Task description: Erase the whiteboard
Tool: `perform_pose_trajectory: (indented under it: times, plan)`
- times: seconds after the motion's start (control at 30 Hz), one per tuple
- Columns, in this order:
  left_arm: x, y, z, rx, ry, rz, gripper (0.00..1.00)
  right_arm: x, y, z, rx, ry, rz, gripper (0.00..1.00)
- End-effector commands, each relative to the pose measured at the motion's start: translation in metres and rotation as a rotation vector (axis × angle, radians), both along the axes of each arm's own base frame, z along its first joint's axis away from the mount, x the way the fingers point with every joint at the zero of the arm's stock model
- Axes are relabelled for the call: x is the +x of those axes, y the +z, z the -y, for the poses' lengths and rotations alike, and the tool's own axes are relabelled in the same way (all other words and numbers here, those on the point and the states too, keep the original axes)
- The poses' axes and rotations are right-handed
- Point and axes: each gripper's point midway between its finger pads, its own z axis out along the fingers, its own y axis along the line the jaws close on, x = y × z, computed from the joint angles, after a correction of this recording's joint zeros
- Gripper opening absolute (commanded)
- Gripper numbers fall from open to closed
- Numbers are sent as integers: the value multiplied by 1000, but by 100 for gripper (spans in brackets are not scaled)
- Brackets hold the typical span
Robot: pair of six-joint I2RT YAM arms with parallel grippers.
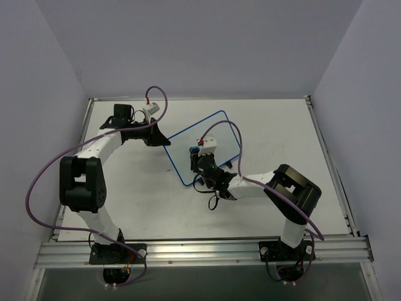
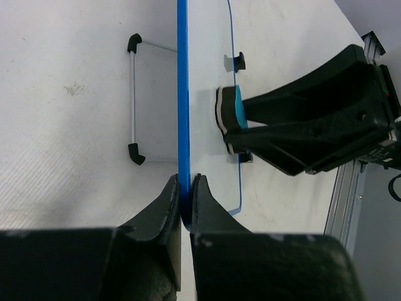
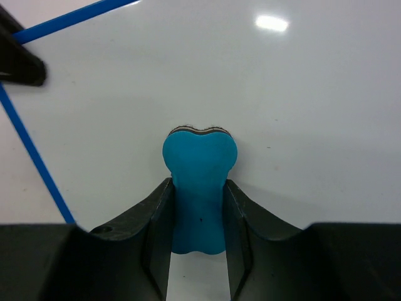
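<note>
Top external: whiteboard (image 1: 219,133) sits mid-table, askew to the table edges. Left gripper (image 1: 161,138) is at its left corner, right gripper (image 1: 199,153) over its middle, so the right arm is the one on the writing face

Left wrist: fingers closed tight on the blue frame (image 2: 182,94), board seen edge-on and running straight away from them. Only here does the eraser (image 2: 228,116) show flat against the face, with a wire stand (image 2: 133,94) behind the board

Right wrist: jaws pinch the bone-shaped eraser at its waist, head touching the board dead ahead. The frame is close on its left and the surface around it is bare white, with no red marks in this view. The top view is too coarse to tell if writing remains

Judgement: next stroke should slide rightward along the face, away from the frame
</note>
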Motion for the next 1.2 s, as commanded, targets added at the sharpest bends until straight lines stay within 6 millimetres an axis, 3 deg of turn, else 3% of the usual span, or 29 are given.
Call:
perform_pose_trajectory:
  times: [0.0,0.13,0.2,0.23,0.33,0.57,0.63,0.77,1.0,1.17]
  plan:
    - [4,-1,5,71,-55,124,2,2,16,-21,37,88,-14,0]
    - [3,0,4,83,-52,134,2,20,32,-13,18,60,-1,0]
    - [3,3,2,91,-45,146,2,30,19,1,1,27,-38,0]
    - [4,4,1,97,-41,149,2,41,10,22,-16,-38,-57,0]
    - [4,10,-2,119,-38,159,2,46,-13,62,-30,-176,-116,0]
    - [3,13,-8,162,-25,158,2,22,-48,126,-18,-321,-189,0]
    - [6,11,-13,193,-7,163,2,19,-47,127,11,-326,-191,0]
    - [6,13,-18,221,13,184,2,13,-39,103,79,-250,-179,0]
    - [5,18,-24,250,34,209,2,-18,5,-2,120,-28,-106,0]
    - [2,13,-21,241,24,194,2,-14,35,-39,125,5,-40,0]
